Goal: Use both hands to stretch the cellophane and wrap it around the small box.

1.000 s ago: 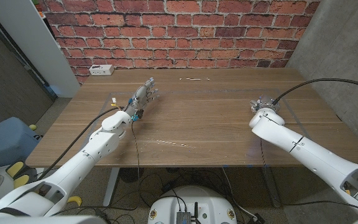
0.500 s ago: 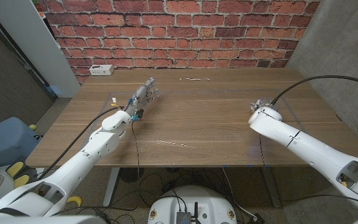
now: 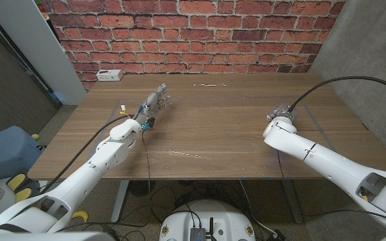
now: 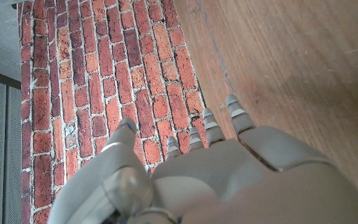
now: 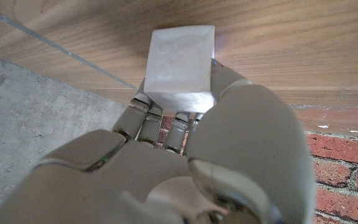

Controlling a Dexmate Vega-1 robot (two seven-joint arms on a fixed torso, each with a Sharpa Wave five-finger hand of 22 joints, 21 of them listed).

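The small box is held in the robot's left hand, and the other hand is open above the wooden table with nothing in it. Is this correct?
Not quite. The small box is held by the right hand, as the right wrist view shows. It is the left hand that is open above the wooden table with nothing in it, as the head view shows.

We see the left arm reaching in from the near left corner, its left hand [image 3: 154,104] raised over the worktop [image 3: 220,134] with fingers [image 4: 236,115] extended and slightly apart, holding nothing. The right arm stretches in from the near right corner; the right hand [image 5: 185,162] curls around a small box [image 5: 180,67].
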